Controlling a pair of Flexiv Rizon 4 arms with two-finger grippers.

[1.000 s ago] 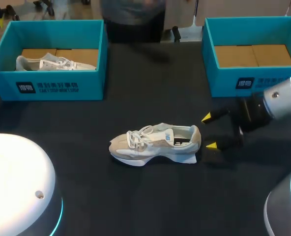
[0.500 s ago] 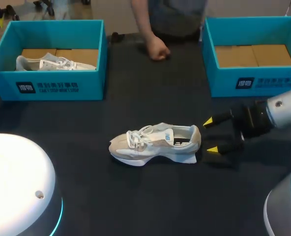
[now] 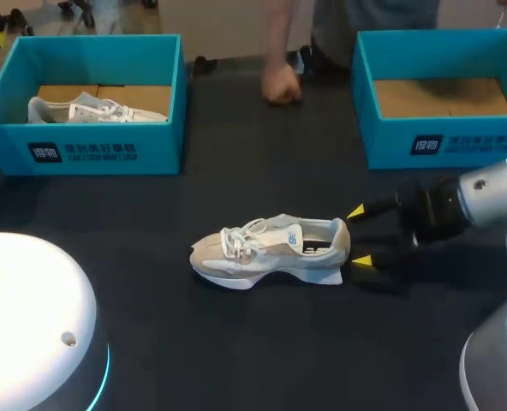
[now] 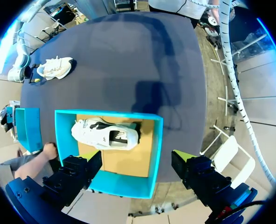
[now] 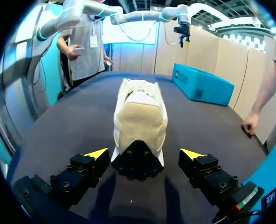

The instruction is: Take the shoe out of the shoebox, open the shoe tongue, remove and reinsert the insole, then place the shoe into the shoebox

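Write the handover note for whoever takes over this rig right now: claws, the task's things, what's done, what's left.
Right claw: open, its fingers either side of the heel of the shoe, not gripping it.
Left claw: open, empty, above the left shoebox, which holds a second shoe.
Shoe stands on the table, toe toward my left. Right shoebox is empty.
A person's hand rests on the table's far edge.
Done: shoe out of box. Left: open tongue, insole out and back, shoe into box.
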